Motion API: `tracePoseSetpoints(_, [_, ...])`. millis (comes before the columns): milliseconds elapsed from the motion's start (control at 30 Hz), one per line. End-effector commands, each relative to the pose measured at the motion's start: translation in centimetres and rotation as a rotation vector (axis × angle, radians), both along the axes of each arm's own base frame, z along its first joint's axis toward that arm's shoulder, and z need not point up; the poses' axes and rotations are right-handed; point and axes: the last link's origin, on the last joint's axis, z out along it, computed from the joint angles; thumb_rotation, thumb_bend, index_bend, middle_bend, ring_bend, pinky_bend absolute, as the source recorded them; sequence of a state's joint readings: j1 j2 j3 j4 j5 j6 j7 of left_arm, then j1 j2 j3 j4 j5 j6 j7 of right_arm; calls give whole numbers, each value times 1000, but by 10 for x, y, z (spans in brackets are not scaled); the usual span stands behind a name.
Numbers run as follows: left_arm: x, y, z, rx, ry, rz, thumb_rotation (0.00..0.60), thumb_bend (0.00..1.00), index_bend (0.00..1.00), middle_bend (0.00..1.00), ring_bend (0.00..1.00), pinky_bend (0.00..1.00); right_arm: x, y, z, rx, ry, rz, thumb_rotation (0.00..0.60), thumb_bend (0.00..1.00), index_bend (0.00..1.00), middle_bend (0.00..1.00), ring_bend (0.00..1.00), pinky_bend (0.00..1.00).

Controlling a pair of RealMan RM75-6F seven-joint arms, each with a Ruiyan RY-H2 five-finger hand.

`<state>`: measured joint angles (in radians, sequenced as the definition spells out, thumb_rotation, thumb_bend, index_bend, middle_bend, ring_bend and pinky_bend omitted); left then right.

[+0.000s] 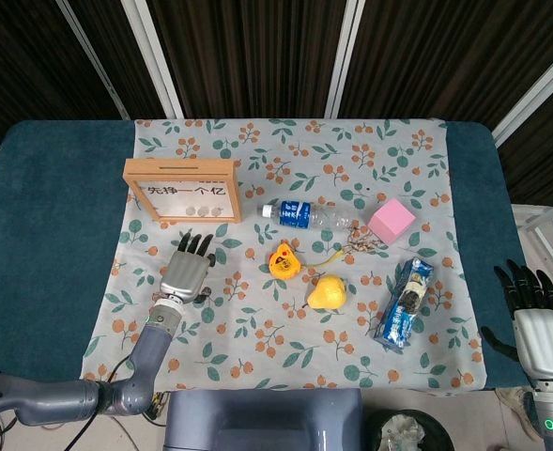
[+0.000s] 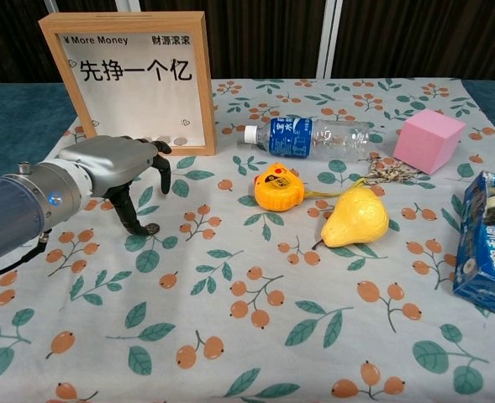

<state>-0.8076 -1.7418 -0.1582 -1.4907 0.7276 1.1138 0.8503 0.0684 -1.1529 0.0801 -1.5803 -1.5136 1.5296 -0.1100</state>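
Flowered cloth covers our blue table, our left hand just below the wooden frame.
From the head view, our right hand hangs off the table's right edge, fingers apart, holding nothing; a bottle, tape measure, pear, pink cube and snack pack lie between. From the chest view, our left hand is empty, fingertips curled down toward the cloth beside the frame.

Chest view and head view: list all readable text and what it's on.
"¥ More Money" and "财源滚滚": top of the white panel in the wooden frame box.
"先挣一个亿": its white front panel.
Water bottle: blue label print too small to read.
Blue snack pack: large white characters cut off at the picture's edge, unreadable.
Yellow tape measure: no readable text.
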Motion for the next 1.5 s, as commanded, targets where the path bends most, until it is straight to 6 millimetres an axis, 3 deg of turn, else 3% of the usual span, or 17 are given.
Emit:
tracePoseSetpoints(33, [0, 1, -1, -1, 3, 2, 600, 48, 389, 0, 0, 0, 0, 0, 0, 0, 1, -1, 600, 296, 79, 0, 0, 0])
tracePoseSetpoints(1500, [-2, -4, -12, -31, 47, -11, 600, 48, 399, 0, 0, 0, -1, 0, 1, -6, 15, -2, 600, 296, 79, 0, 0, 0])
